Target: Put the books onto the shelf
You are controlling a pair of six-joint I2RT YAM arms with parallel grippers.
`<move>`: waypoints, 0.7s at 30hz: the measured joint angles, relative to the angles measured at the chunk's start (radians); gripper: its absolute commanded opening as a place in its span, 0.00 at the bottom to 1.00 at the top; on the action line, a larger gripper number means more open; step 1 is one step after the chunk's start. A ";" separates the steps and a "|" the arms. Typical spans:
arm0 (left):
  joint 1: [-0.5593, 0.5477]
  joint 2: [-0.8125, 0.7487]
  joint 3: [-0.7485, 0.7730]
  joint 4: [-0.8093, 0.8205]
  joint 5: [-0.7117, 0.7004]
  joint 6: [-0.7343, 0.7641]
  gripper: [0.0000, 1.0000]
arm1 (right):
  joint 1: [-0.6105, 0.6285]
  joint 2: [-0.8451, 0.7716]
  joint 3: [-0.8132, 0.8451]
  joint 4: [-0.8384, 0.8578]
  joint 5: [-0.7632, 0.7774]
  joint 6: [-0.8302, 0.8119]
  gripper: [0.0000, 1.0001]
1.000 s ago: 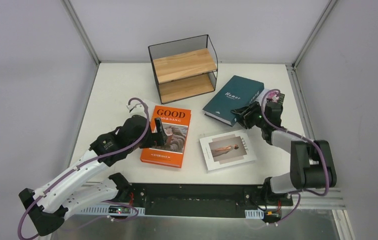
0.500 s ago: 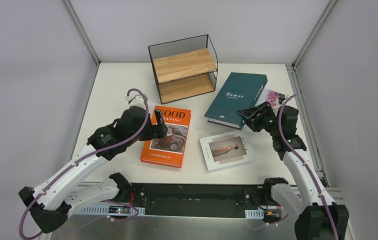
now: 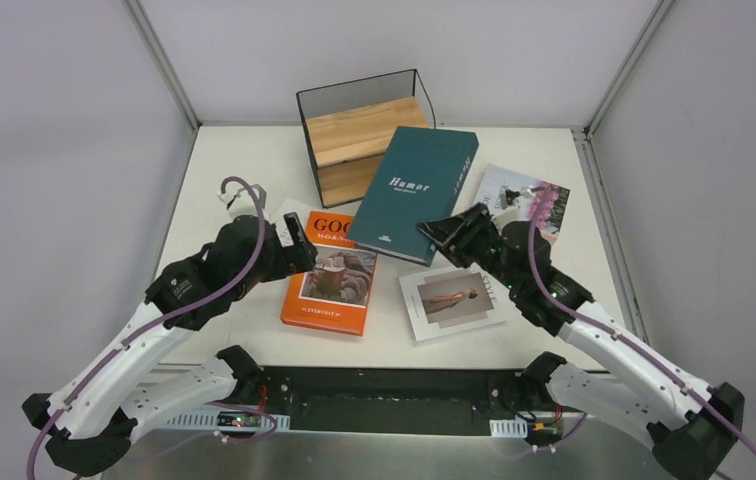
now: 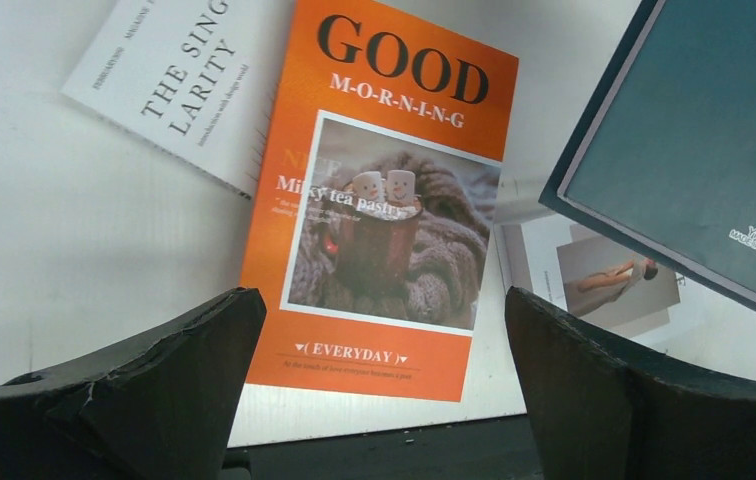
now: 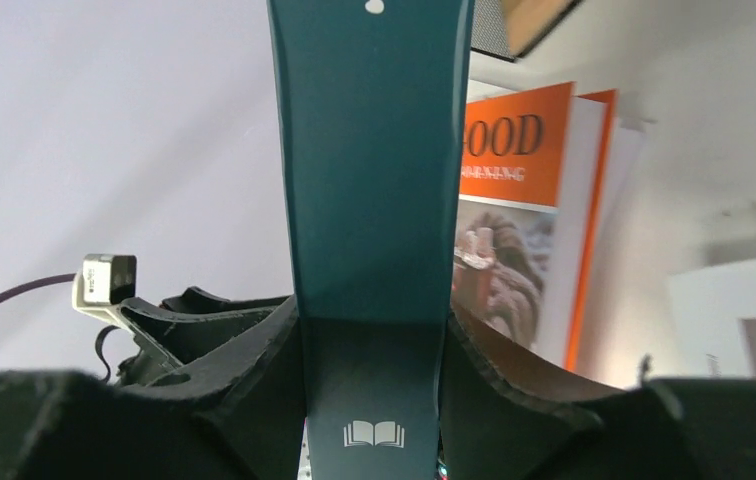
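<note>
I am clamping my right gripper [image 3: 451, 232] on the teal "Humor" book [image 3: 416, 190] and holding it lifted just before the shelf [image 3: 354, 135]. My left gripper [image 3: 297, 242] is hanging with jaws wide apart over the orange "GOOD MORNING" book [image 3: 332, 290]. No book is showing on the shelf yet, so I judge that all the books remain.

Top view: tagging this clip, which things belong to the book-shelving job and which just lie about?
Job: wire-frame shelf, teal Humor book, orange Good Morning book, white Style book, pink-flower book, white Singularity book.
Lying about: none; just the table.
</note>
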 measured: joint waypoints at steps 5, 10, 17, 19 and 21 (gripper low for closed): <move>0.000 -0.079 0.000 -0.047 -0.063 -0.042 0.98 | 0.140 0.152 0.082 0.112 0.193 0.023 0.00; 0.000 -0.169 0.000 -0.093 -0.114 -0.079 0.98 | 0.149 0.347 0.172 0.207 0.327 0.056 0.00; 0.000 -0.197 -0.006 -0.149 -0.139 -0.119 0.98 | 0.152 0.584 0.371 0.249 0.491 0.144 0.00; 0.000 -0.197 -0.010 -0.159 -0.140 -0.129 0.98 | 0.152 0.622 0.410 0.251 0.528 0.181 0.00; 0.000 -0.196 -0.013 -0.166 -0.140 -0.137 0.98 | 0.153 0.653 0.439 0.248 0.560 0.217 0.00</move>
